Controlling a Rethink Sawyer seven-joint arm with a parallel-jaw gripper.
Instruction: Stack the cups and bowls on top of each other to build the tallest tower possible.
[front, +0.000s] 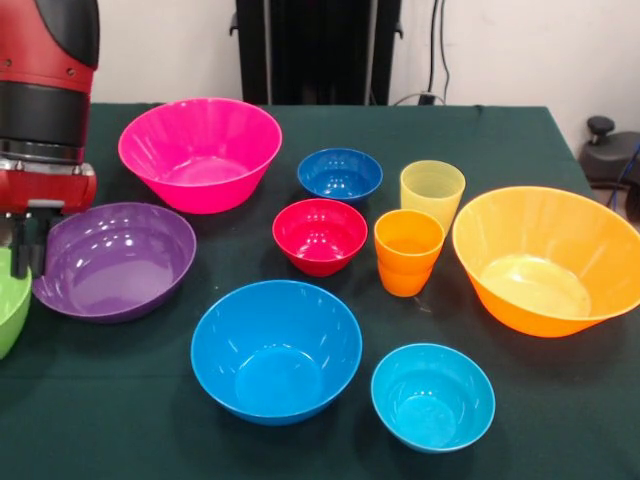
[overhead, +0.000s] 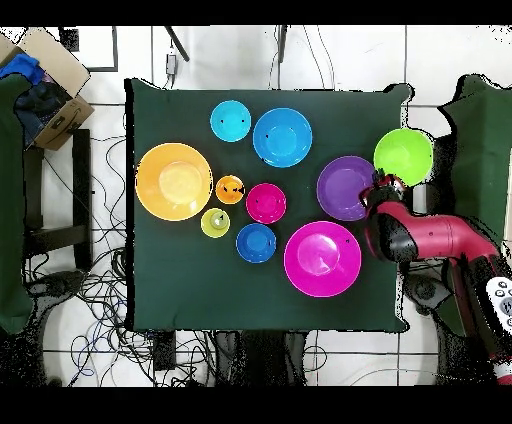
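Note:
My gripper (front: 25, 248) hangs at the left rim of the purple bowl (front: 115, 262), between it and the lime green bowl (front: 8, 305). From above, the gripper (overhead: 381, 186) sits between the purple bowl (overhead: 345, 187) and the green bowl (overhead: 403, 155). Every bowl and cup but the green bowl, which my gripper holds, stands alone and upright on the cloth; no tower is standing. The large pink bowl (front: 200, 152) is behind the purple one. Sky blue bowl (front: 275, 350), cyan bowl (front: 432, 396), red bowl (front: 320, 235), dark blue bowl (front: 340, 173) and large orange bowl (front: 545, 258) fill the middle and right. The yellow cup (front: 432, 192) and orange cup (front: 408, 250) stand together.
The dark green tablecloth (front: 120, 420) covers the table. The green bowl is held over the table's edge, partly cut off in the front view. A cardboard box (overhead: 50, 85) and cables lie on the floor beside the table.

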